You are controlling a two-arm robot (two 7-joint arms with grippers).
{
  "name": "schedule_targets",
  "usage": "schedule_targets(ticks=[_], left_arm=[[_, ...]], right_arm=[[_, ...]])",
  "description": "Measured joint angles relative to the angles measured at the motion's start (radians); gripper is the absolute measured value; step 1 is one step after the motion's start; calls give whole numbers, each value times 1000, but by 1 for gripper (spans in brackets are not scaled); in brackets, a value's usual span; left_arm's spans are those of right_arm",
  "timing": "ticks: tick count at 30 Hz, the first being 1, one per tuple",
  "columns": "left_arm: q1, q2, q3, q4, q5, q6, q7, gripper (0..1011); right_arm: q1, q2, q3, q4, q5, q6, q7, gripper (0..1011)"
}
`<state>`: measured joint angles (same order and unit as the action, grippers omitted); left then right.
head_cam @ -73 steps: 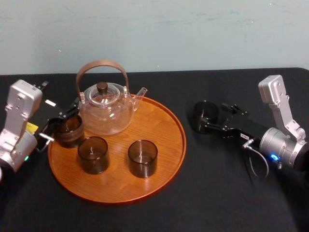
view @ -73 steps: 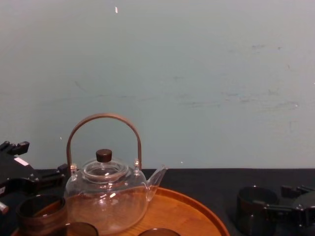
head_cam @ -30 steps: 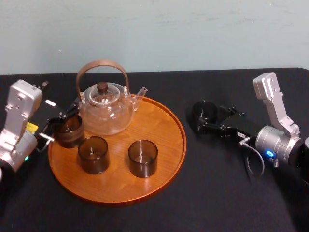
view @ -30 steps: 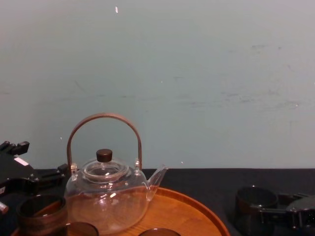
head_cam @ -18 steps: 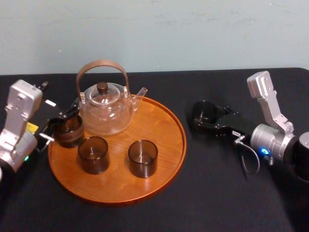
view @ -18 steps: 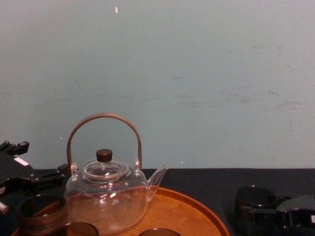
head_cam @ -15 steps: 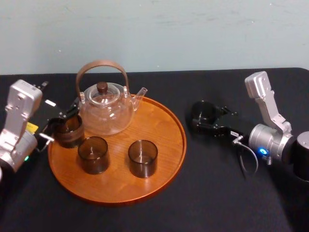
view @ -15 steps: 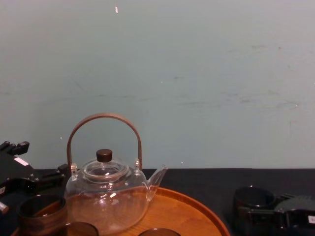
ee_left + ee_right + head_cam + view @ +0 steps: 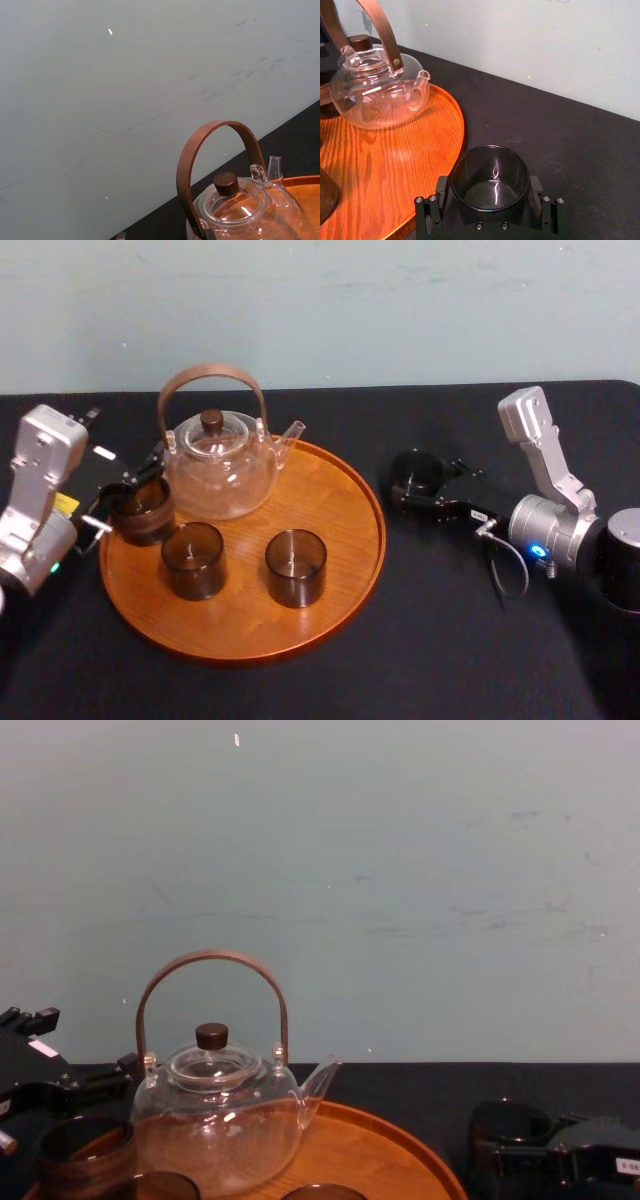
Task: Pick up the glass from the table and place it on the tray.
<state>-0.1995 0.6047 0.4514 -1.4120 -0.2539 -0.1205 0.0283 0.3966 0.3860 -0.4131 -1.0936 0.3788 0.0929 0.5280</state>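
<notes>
Has the glass point(image 9: 412, 470) between the jaws of the right end effector point(image 9: 424, 485), open around the dark wall on two opposite sides. The glass is upright, mouth open to the top, just right of the tray point(image 9: 330, 540) and clear of the raised rim, over the black worktop point(image 9: 440, 640). Resting on the cloth or lifted slightly off it: cannot tell.

Reaches in from the right of the tray with the right arm low and close to level, forearm stretched toward the tray. Carries the silver wrist housing tilted up and back behind the black end effector body, a thin cable looped beneath.

Seen from the right wrist, looks straight down into the glass point(image 9: 489, 180), seated between two black jaw plates, near the curved edge of the tray point(image 9: 395, 165).

Sets the left end effector point(image 9: 130, 490) at the left edge of the tray, right by a second dark glass point(image 9: 140, 515) standing just inside the rim. Open there. Bends the left arm left of the tray, silver housing raised.

On the tray itself: a clear teapot point(image 9: 218, 468) with a brown hoop handle and dark knob at the back left. Toward the front of the tray, two more dark glasses point(image 9: 193, 560), side by side and apart.
</notes>
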Motion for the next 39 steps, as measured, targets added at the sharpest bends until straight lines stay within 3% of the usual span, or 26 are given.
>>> schedule_targets(ticks=[6,12,39], left_arm=[[0,0,0,0,0,0,0,1001],[0,0,0,0,0,0,0,1001],[0,0,0,0,0,0,0,1001]], right_arm=[[0,0,0,0,0,0,0,1003],[0,1,1,0,1,0,0,902],[-1,1,2,0,2,0,1,900]])
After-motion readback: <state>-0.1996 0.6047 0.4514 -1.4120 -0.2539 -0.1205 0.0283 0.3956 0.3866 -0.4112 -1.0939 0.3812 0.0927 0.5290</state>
